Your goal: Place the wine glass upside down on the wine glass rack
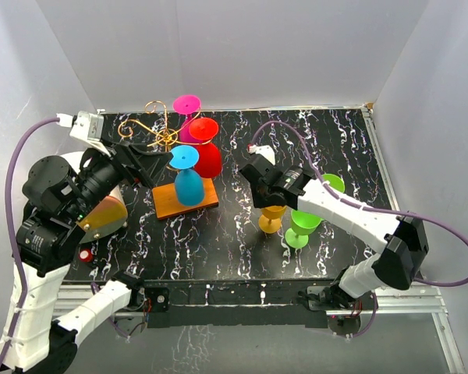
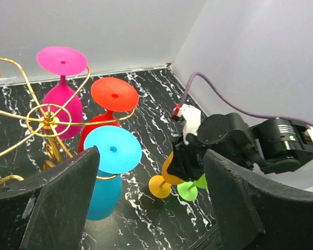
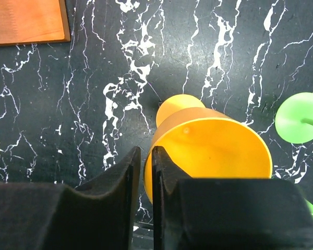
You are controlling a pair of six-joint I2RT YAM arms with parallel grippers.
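The rack (image 1: 160,136) stands on its orange base, with a pink glass (image 1: 187,109), a red glass (image 1: 207,156) and a blue glass (image 1: 189,183) hanging on it upside down, feet up. To the right of the rack, apart from it, the orange glass (image 1: 273,212) stands upright on the table (image 1: 218,241), with a green glass (image 1: 304,222) just beyond it on the side away from the rack. The right gripper (image 3: 146,153) has its fingers nearly together, pinching the wall of the orange glass at the rim on the side facing the rack. The left gripper (image 1: 144,167) hovers just left of the rack, jaws wide apart, holding nothing.
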